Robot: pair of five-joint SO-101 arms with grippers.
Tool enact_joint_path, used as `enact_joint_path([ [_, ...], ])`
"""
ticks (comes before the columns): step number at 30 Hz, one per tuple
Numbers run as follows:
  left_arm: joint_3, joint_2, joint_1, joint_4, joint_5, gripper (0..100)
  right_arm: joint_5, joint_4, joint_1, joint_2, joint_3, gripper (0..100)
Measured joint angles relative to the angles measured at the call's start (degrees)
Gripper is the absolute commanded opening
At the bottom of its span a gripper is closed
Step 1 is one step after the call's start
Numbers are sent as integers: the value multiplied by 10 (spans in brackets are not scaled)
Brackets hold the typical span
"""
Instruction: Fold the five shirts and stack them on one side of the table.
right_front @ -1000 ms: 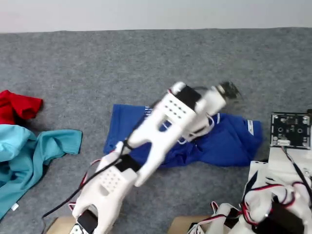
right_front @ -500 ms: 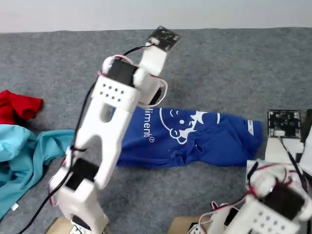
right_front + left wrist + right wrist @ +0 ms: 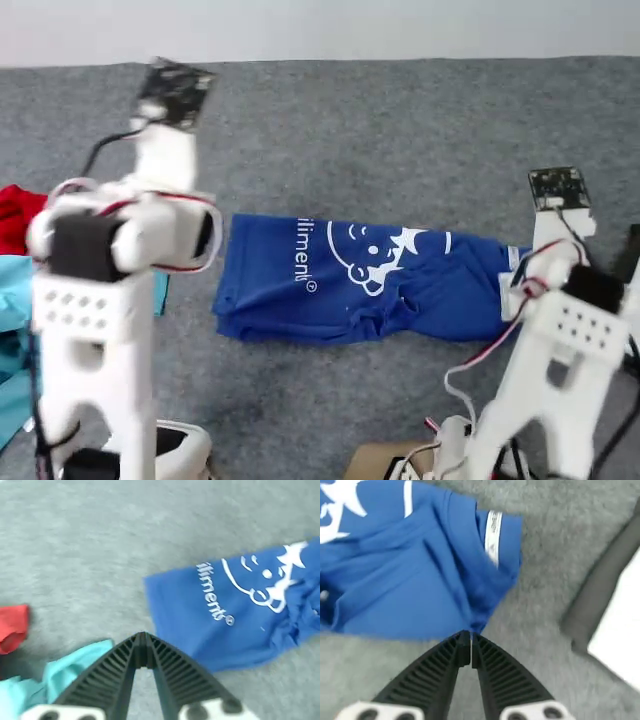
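Three shirts lay on the counter [image 3: 400,120] in the high view: blue shirt [image 3: 370,280] central, red shirt [image 3: 12,215] and teal shirt [image 3: 10,340] aside. The left arm [image 3: 95,330] had swung off the blue shirt since a second before. Left wrist view: left fingers [image 3: 117,672] pressed together, empty, blue shirt beyond their tips. Right wrist view: right fingers [image 3: 432,672] likewise closed on nothing, tips at that shirt's edge.

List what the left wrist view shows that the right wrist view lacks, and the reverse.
Left wrist: the red shirt, the teal shirt, the shut left gripper and the white lettering on the blue shirt. Right wrist: the shut right gripper and a white label on that shirt. Both: the blue shirt on the grey table.
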Motion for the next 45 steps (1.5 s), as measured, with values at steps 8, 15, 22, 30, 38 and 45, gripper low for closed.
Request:
enact_joint_path([
  [8, 59, -37, -104, 0, 0, 4, 0, -126, 13, 142, -14, 117],
  [15, 73, -37, -168, 0, 0, 4, -133, -49, 12, 255, -180, 166],
  [22, 74, -37, -168, -3, 0, 4, -176, 25, -4, 409, -340, 165],
  [30, 128, -37, -168, -4, 0, 4, -192, 33, -24, 523, -412, 11],
  [38, 135, -37, -169, -4, 0, 4, -192, -12, -25, 574, -478, 10],
  [45, 135, -37, -169, -4, 0, 4, -149, -18, -25, 642, -550, 20],
])
